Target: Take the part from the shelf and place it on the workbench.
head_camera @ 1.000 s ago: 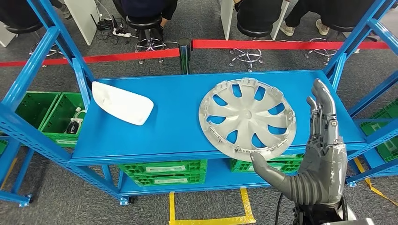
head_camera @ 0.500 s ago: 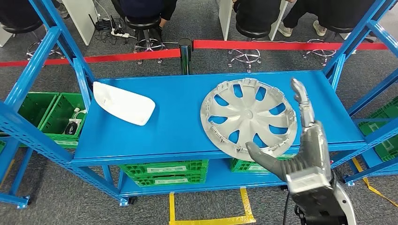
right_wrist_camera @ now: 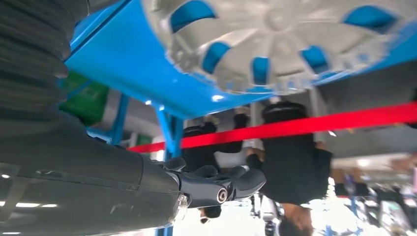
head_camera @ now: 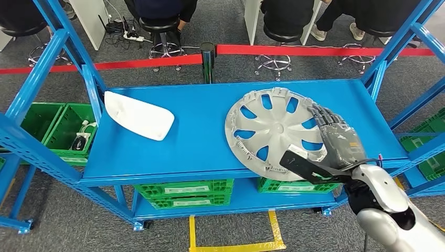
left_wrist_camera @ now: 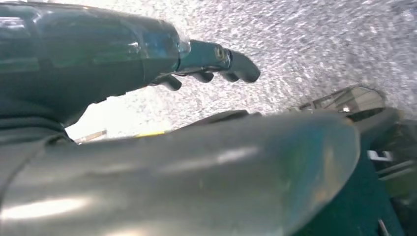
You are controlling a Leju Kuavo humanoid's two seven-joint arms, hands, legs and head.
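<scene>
A silver hubcap (head_camera: 273, 126) lies flat on the right half of the blue shelf (head_camera: 199, 142). My right hand (head_camera: 338, 144) hovers over its right front rim, with the fingers spread above the spokes and the black wrist-camera bracket jutting over the front edge. The right wrist view shows the hubcap (right_wrist_camera: 275, 29) apart from the fingers (right_wrist_camera: 211, 187), with nothing held. A white curved part (head_camera: 137, 115) rests on the shelf's left side. In the left wrist view my left hand (left_wrist_camera: 147, 49) hangs over grey floor and holds nothing.
Blue shelf posts (head_camera: 78, 58) slant up at both ends. Green crates (head_camera: 181, 191) sit on the lower shelf, and more (head_camera: 57, 131) stand at the left. Behind the shelf, a red barrier tape (head_camera: 294, 50) runs in front of people seated on stools.
My right hand has tipped from upright at the shelf's front right forward and down over the hubcap's right rim. The hubcap and the white part lie where they were.
</scene>
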